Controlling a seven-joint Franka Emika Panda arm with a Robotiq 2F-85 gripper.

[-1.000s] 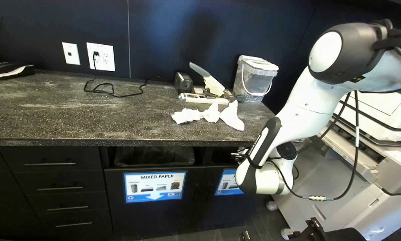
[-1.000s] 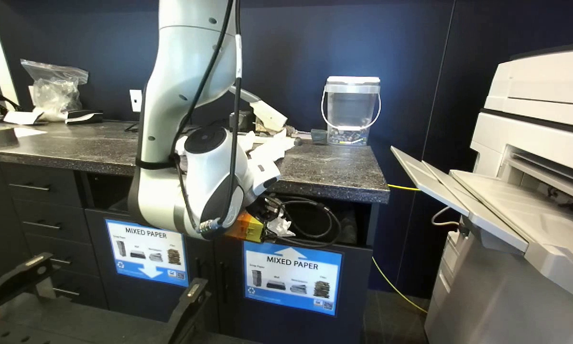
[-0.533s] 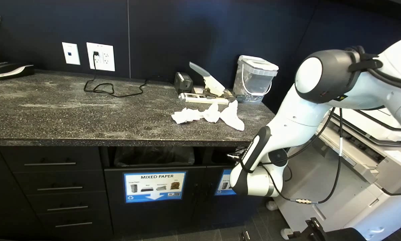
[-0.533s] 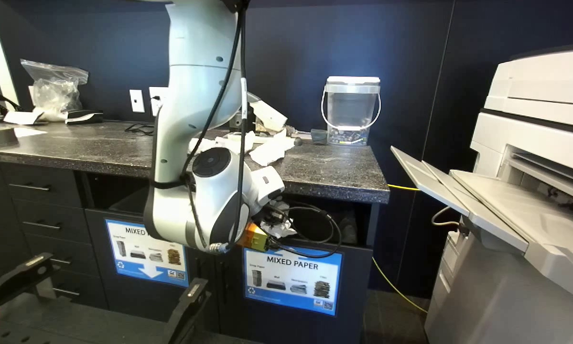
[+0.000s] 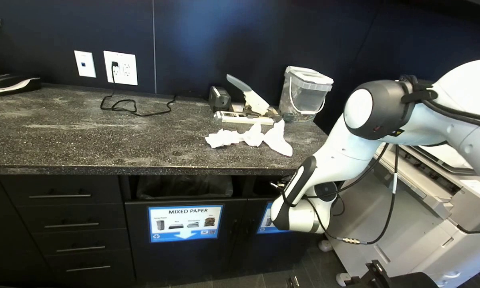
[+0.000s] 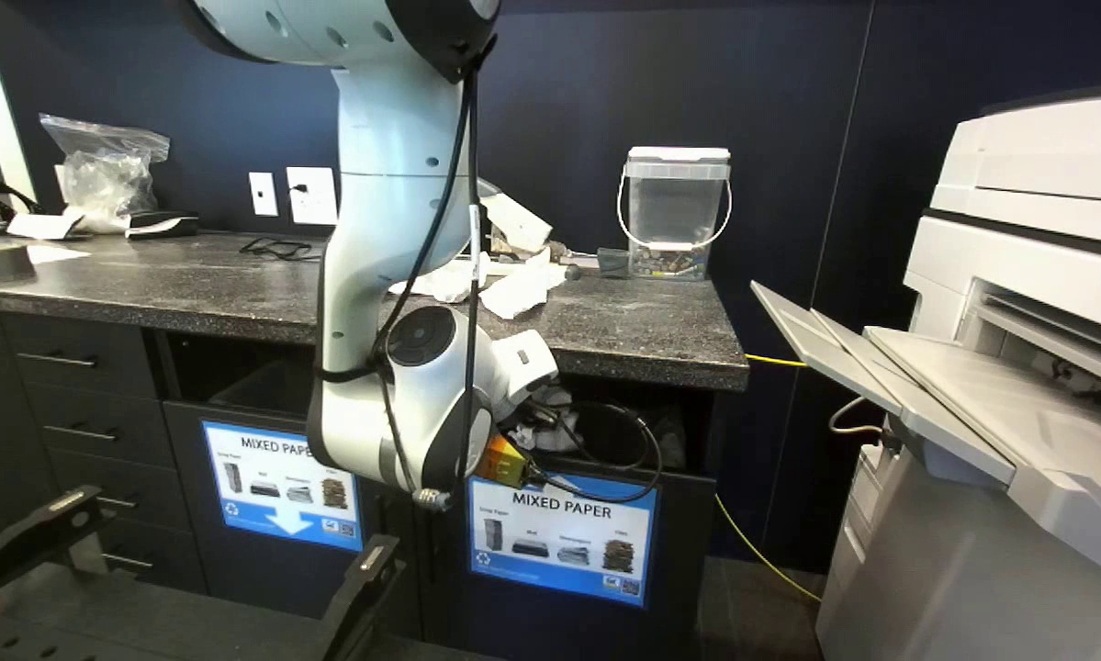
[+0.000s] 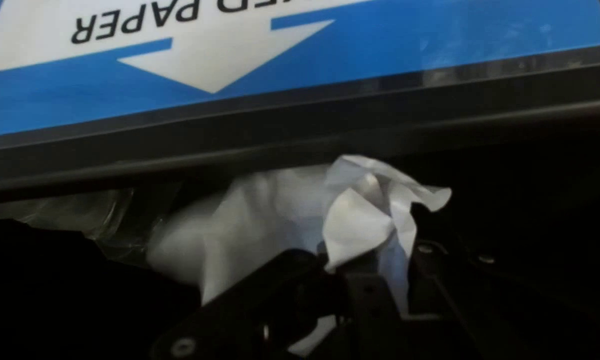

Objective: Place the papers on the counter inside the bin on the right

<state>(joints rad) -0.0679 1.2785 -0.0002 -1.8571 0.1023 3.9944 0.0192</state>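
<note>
Closed in at the gripper [image 7: 362, 260], pinching a crumpled paper [image 7: 357, 220], with loose corners out past the jaws. Blurred toward the left of the wrist view; cannot tell if all one sheet. Held in the mouth of the right-hand bin [image 6: 680, 500], just behind the front panel [image 7: 300, 125] and its sign [image 7: 300, 60]; how deep, cannot tell. Probably almost weightless, soft, springy: likely to cling or snag, so best dropped well past the panel with jaws spread wide. Farther out, in an exterior view, on the counter [image 5: 83, 140], side by side: three more crumpled papers [image 5: 253, 137]. Likely to squash and slide under a shallow nip. Best taken from above, across the raised folds, deep in the bunch; not by thin outer corners, apt to tear.
</note>
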